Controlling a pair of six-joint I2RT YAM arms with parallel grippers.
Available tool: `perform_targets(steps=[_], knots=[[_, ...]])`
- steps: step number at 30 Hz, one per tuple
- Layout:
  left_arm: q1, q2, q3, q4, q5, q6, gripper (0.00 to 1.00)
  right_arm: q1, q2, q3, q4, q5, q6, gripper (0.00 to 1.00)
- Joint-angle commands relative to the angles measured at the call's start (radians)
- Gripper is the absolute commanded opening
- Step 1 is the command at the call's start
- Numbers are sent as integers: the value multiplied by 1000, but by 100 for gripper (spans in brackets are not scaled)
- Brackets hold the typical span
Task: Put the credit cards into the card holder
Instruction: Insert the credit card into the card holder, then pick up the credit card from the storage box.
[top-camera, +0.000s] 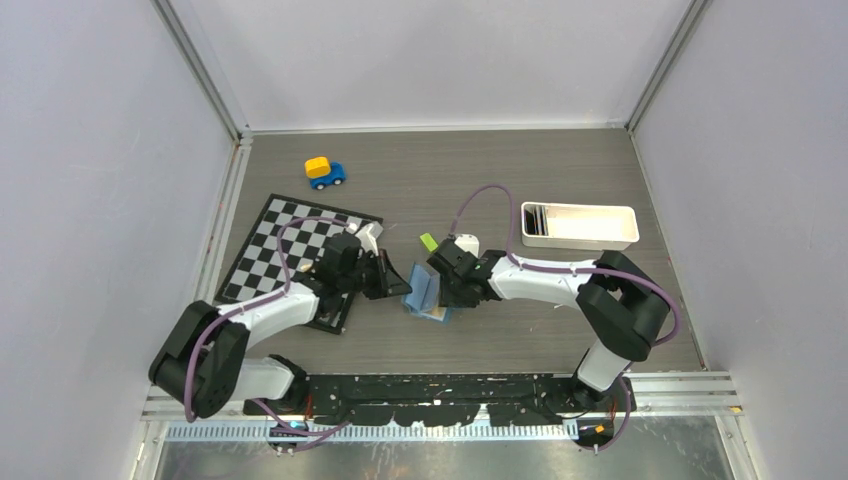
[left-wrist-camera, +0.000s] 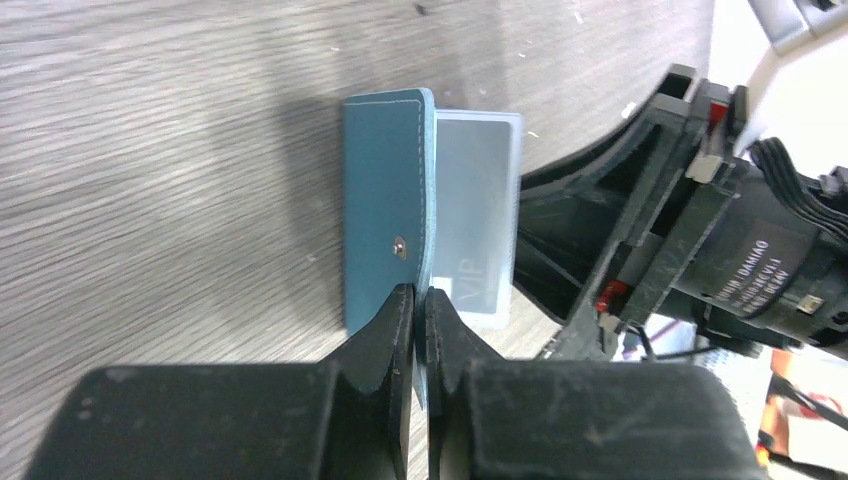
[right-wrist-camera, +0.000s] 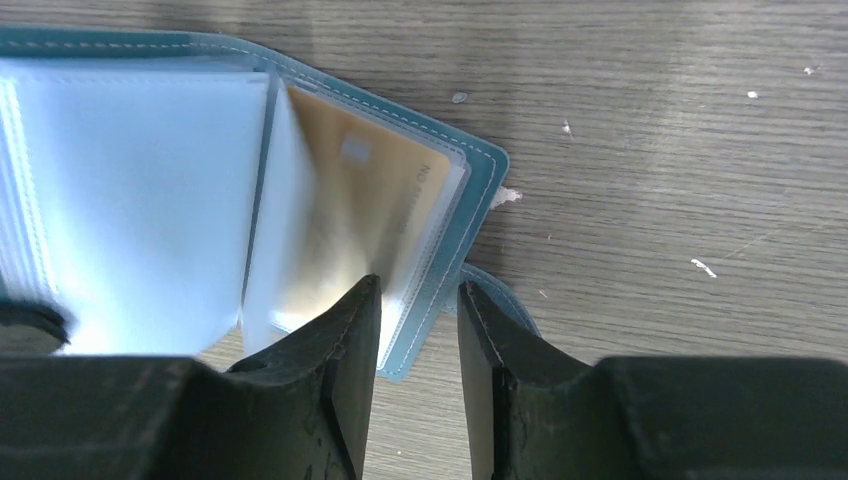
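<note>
On the desk, toward its near edge, stands the card holder. The left gripper pinches its teal cover. The right gripper, slightly spread, straddles the flap holding 1 gold card.

Teal-blue card holder with pale stitching, tan-gold card, silver-grey card, black-and-white checkered mat, yellow-and-blue toy car, lime-green block, white tray, grey wood-grain table.

Objects counted on one table

Two robot arms are seen; one teal card holder; two cards inside it, one tan-gold card, one grey card; one white tray; one checkered mat; one toy car; one green block.
</note>
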Motion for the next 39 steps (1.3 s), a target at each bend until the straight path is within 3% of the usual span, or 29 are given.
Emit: perform_targets(steps=[1, 10, 18, 23, 28, 39], knots=[[-2, -72, 32, -234, -191, 80, 0, 3, -8, -29, 35, -20, 23, 41], [-1, -44, 64, -272, -183, 87, 0, -43, -225, 43, -214, 138, -82, 60], [-2, -48, 74, -282, -185, 82, 0, -369, -367, 97, -325, 166, -321, 69], [-1, -47, 78, -286, -184, 76, 0, -575, -315, 168, -311, 148, -445, 71], [-2, -39, 84, -291, -176, 74, 0, -698, -207, 234, -265, 84, -492, 70], [-2, -24, 87, -298, -172, 71, 0, -737, -41, 314, -213, 56, -552, 67]])
